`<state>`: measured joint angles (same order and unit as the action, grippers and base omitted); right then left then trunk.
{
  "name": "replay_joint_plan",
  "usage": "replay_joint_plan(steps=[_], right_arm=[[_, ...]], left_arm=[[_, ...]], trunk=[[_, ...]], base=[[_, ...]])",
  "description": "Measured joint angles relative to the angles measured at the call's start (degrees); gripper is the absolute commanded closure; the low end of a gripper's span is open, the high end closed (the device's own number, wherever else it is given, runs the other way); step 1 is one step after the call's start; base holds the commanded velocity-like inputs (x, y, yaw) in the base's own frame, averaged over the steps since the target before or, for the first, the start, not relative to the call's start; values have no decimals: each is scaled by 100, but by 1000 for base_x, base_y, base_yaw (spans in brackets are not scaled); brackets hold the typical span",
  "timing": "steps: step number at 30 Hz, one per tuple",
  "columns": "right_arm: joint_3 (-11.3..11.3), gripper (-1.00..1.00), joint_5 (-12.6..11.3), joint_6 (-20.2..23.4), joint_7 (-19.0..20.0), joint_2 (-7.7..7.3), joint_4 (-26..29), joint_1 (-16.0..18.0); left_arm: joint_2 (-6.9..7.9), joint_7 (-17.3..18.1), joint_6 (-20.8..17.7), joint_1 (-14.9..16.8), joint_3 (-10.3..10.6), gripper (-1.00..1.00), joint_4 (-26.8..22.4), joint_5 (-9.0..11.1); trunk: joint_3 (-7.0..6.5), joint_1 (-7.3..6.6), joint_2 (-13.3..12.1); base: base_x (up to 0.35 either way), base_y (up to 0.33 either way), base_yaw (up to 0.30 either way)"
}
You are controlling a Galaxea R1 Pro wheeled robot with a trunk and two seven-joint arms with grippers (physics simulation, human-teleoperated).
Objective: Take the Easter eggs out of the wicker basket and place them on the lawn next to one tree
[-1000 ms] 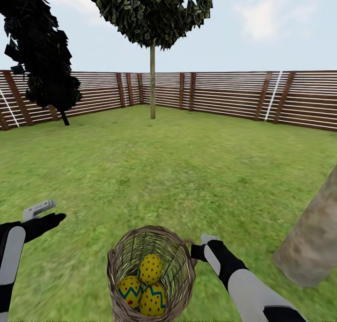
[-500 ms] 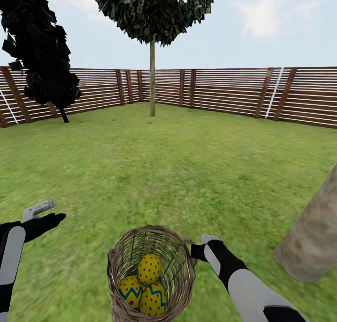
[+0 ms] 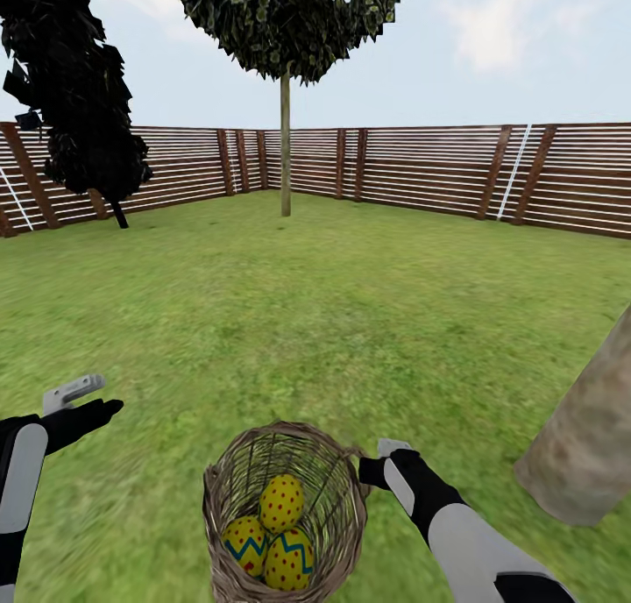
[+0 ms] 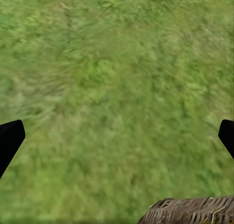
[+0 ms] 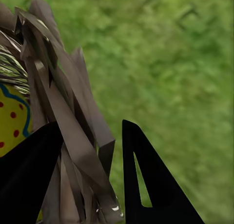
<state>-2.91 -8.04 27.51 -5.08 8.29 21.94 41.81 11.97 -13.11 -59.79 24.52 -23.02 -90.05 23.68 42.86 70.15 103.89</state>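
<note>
A: The right pincer (image 3: 379, 463) is closing on the wicker basket (image 3: 285, 507) at its right rim. In the right wrist view the two black fingers (image 5: 146, 180) are standing on either side of the woven wall (image 5: 73, 136), so it is gripping the basket's edge.

B: And the left pincer (image 3: 83, 401)?

A: It is hanging well to the left of the basket, above the lawn (image 3: 350, 322), holding nothing. In the left wrist view its dark fingertips (image 4: 9, 141) are sitting at opposite edges of the picture, spread wide apart, with grass between them and a bit of the basket's rim (image 4: 190, 212) showing at one corner.

B: Where are the eggs lying?

A: All three Easter eggs (image 3: 273, 533) are resting inside the basket, bunched together and touching. One dotted egg (image 3: 281, 502) is sitting on top; two with blue-green zigzags are lying below it. A patch of yellow shell with red dots (image 5: 12, 121) is peeking through the twigs in the right wrist view.

B: And the tree?

A: A thick, pale mottled trunk (image 3: 583, 445) is leaning into the head view at the right, near the basket. Farther off, a thin-trunked tree (image 3: 285, 147) and a dark bushy tree (image 3: 79, 103) are standing before the wooden fence (image 3: 438, 169).
</note>
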Motion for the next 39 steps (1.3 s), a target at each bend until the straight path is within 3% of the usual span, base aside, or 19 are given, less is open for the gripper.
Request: replay_joint_plan(steps=[39], right_arm=[[14, 100, -7, 0, 0, 5, -18, 0]], left_arm=[[6, 0, 0, 0, 0, -100, 0, -4]], trunk=[[700, 857, 1564]], base=[[0, 0, 0]])
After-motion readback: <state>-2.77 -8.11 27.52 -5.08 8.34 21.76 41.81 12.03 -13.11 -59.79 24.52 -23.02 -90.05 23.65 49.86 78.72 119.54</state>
